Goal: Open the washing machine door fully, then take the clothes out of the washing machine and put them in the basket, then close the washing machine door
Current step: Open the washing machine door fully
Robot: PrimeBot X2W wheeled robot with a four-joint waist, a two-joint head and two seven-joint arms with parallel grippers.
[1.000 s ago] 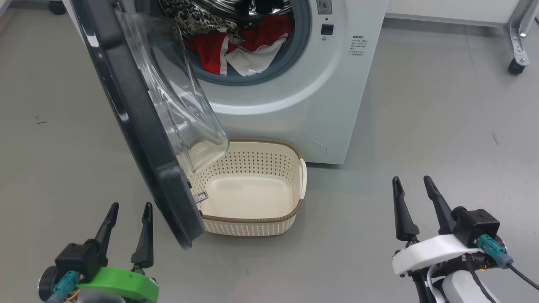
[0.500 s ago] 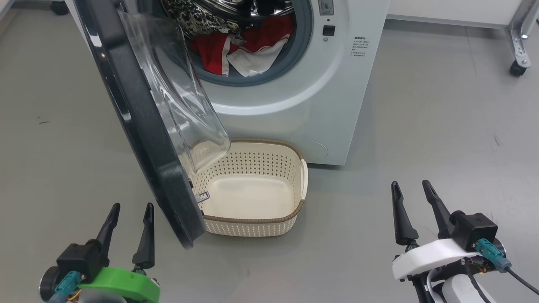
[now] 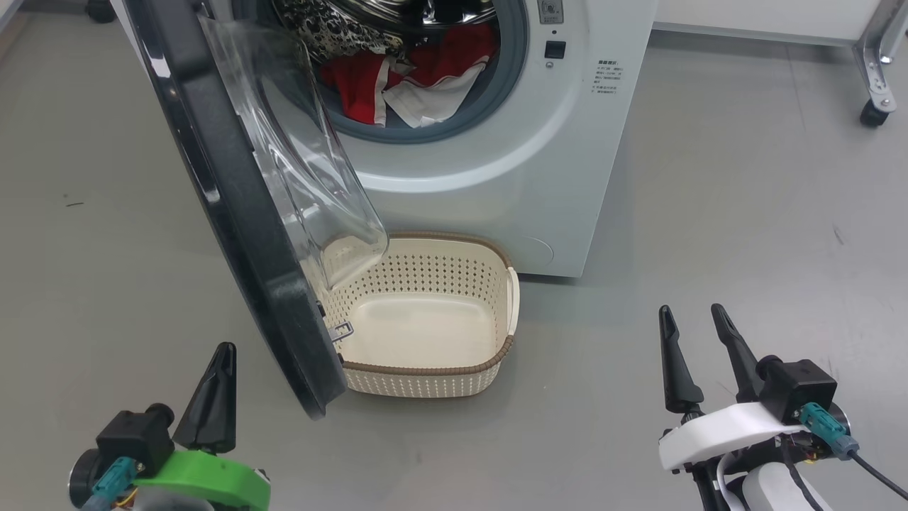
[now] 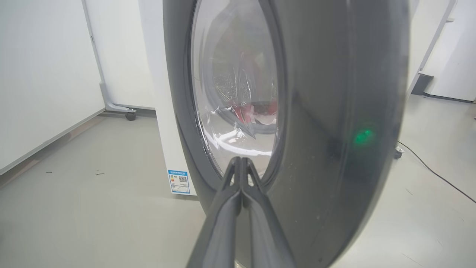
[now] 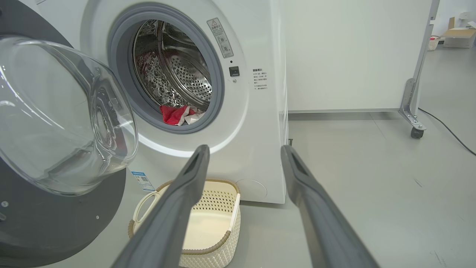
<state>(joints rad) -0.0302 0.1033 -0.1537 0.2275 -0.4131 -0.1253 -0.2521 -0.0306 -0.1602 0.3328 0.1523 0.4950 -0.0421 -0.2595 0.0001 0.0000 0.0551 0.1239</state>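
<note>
The washing machine (image 3: 539, 163) (image 5: 256, 123) stands ahead with its door (image 3: 234, 206) (image 4: 319, 111) (image 5: 55, 123) swung partway out on the left, black frame edge toward me, glass bowl over the basket's left end. Red and white clothes (image 3: 411, 81) (image 5: 178, 114) lie in the drum. The cream basket (image 3: 507, 298) (image 5: 227, 230) sits on the floor below the opening, nothing in it. My left gripper (image 3: 225, 351) (image 4: 241, 160) is shut and empty, left of the door's lower edge, pointing at the door's outer face. My right gripper (image 3: 691, 312) (image 5: 243, 149) stands open at the lower right, apart from everything.
A leopard-patterned cloth (image 3: 326, 28) lies at the upper left of the drum. A wheeled metal frame leg (image 3: 872, 64) stands at the far right, with a cable (image 5: 446, 128) on the floor. Grey floor lies open to the right of the machine.
My left gripper's fingers have come together from open to shut. The right gripper has sunk slightly in the head view. The door, clothes and basket stay put.
</note>
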